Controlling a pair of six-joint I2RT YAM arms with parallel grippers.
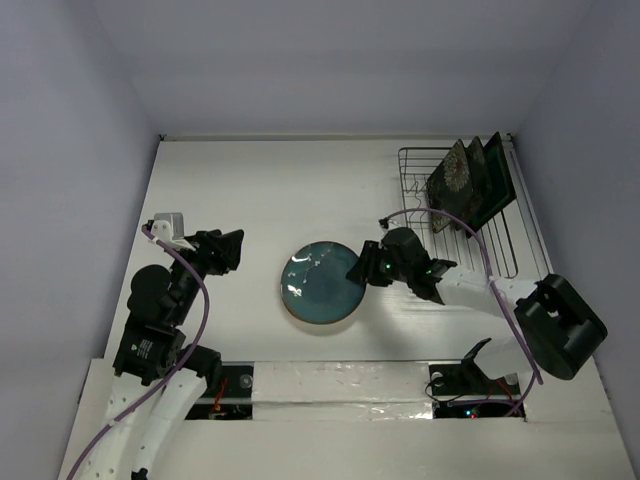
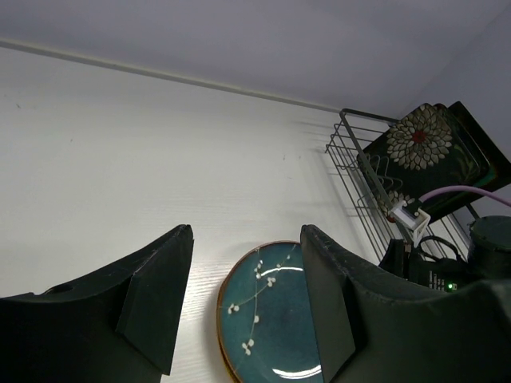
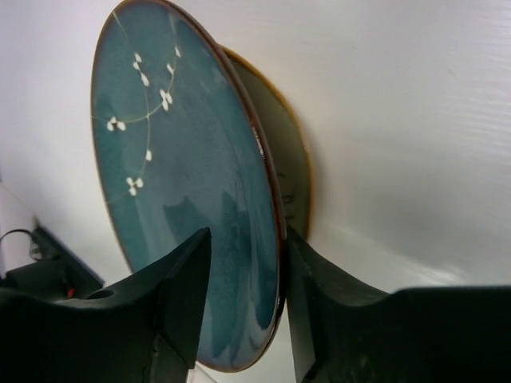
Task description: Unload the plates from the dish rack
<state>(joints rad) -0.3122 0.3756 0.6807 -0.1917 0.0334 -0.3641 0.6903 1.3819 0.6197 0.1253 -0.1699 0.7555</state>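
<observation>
The round glossy teal plate (image 1: 322, 283) with a white branch motif lies on the table's middle, on top of another plate (image 3: 294, 155) with an ochre rim whose face is hidden. My right gripper (image 1: 358, 268) is at the teal plate's right edge. In the right wrist view, my right gripper (image 3: 249, 239) is open, its jaws astride the teal plate's (image 3: 184, 159) rim. The dish rack (image 1: 500, 250) stands at the back right, holding the square black flowered plate (image 1: 455, 178) and other dark square plates upright. My left gripper (image 1: 235, 250) is open and empty, left of the stack.
The left wrist view shows the teal plate (image 2: 275, 319), the rack (image 2: 351, 148) and the flowered plate (image 2: 423, 144) beyond my open left gripper (image 2: 247, 239). A purple cable (image 1: 470, 225) arcs over the rack's front. Grey walls enclose the table.
</observation>
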